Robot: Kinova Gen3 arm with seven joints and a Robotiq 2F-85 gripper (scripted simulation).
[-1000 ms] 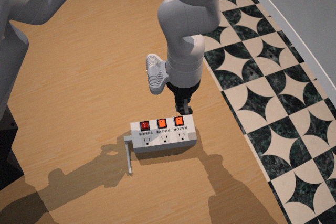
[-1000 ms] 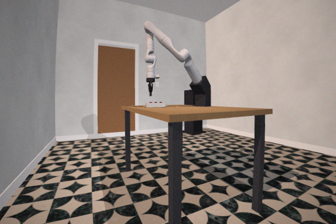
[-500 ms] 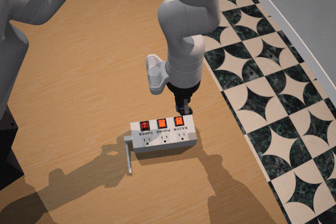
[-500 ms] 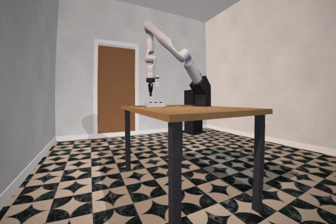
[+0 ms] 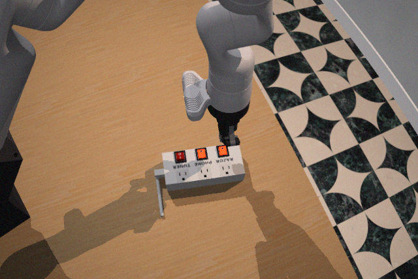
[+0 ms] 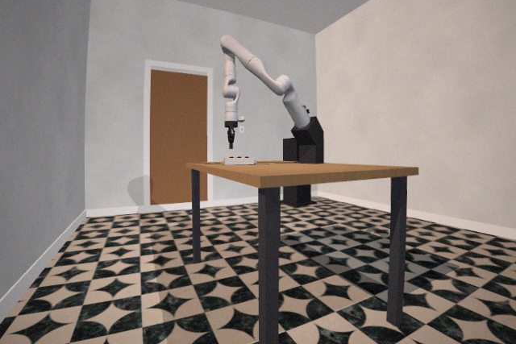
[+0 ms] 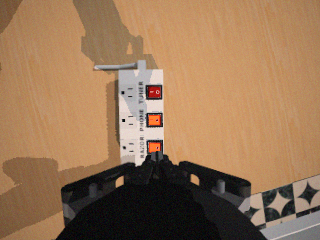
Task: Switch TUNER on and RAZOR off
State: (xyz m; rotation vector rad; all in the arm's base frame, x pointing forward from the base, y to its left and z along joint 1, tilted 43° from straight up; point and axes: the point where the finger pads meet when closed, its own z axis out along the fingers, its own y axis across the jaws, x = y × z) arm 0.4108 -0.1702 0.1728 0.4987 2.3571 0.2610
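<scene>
The power strip (image 5: 202,168) lies flat just beneath the fully closed, empty end effector (image 5: 230,140), poised over its RAZOR switch (image 5: 222,150).

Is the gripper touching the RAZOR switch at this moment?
Apart. In the exterior view the shut gripper hangs above the power strip, with wall showing between the fingertips and the RAZOR switch.

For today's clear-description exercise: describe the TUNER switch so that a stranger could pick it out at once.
On the wooden table lies a white power strip with three rocker switches in a row. The TUNER switch is the end one nearest the cord, farthest from the shut gripper. It alone is dark red; its neighbours glow orange.
</scene>
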